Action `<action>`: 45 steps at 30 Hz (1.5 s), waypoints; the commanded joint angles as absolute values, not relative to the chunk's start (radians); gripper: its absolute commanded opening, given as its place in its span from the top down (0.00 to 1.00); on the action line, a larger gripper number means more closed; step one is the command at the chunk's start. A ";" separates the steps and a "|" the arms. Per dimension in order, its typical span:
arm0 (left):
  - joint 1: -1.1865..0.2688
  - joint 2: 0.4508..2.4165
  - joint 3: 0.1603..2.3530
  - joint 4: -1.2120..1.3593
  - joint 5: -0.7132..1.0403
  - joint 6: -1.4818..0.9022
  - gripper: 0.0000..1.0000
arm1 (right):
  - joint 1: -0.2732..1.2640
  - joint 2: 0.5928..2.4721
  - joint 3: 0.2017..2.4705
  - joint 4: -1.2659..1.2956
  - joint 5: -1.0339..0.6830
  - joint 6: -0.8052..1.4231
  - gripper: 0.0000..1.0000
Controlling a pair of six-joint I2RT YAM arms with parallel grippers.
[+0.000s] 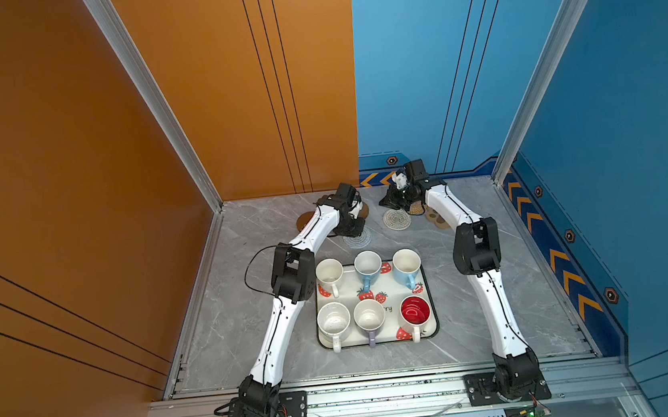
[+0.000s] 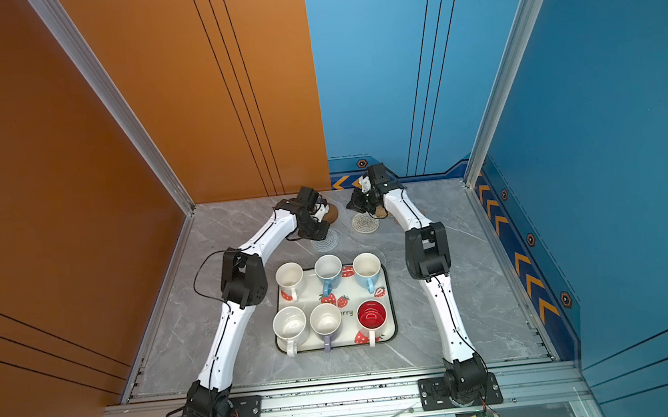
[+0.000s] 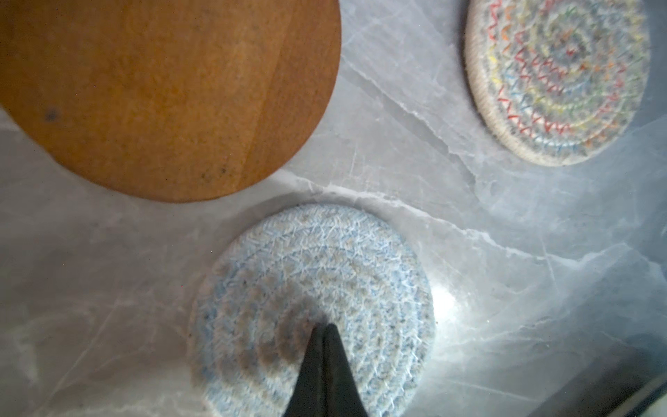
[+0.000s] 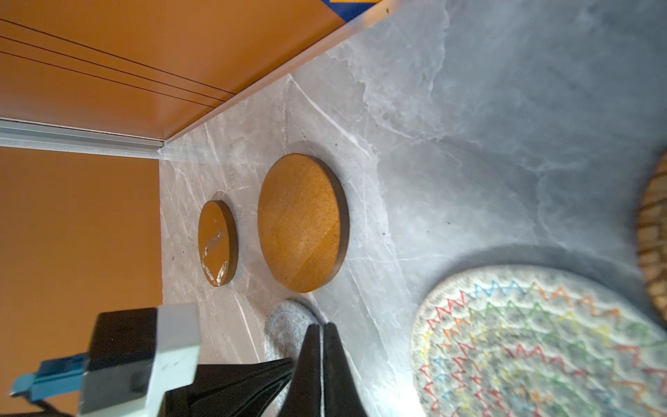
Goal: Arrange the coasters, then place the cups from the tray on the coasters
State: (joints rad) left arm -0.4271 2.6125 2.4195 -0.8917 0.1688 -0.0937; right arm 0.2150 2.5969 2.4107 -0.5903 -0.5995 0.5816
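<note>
Left tool [image 3: 322,346] and right tool [image 4: 320,346] are both pressed together, empty. Left's over the grey woven coaster [image 3: 314,274]. It looks light and floppy, so I'd pinch the rim.

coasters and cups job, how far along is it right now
Done: nothing yet; all six ceramic mugs stand on the cream strawberry tray. In hand: coaster arranging, shut left gripper over the grey woven spiral coaster, shut right gripper beside the cream woven spiral coaster. Left: spread the coasters, then move every mug.
</note>
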 commanded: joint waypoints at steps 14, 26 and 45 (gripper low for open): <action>-0.309 2.719 2.544 -0.981 0.084 -0.171 0.96 | 0.221 2.543 2.390 -0.583 -0.626 0.578 1.00; -0.261 2.756 2.639 -0.979 0.081 -0.198 0.95 | 0.222 2.548 2.387 -0.582 -0.626 0.580 1.00; -0.282 2.690 2.665 -0.677 0.138 -0.412 0.62 | 0.229 2.626 2.395 -0.416 -0.684 0.698 0.90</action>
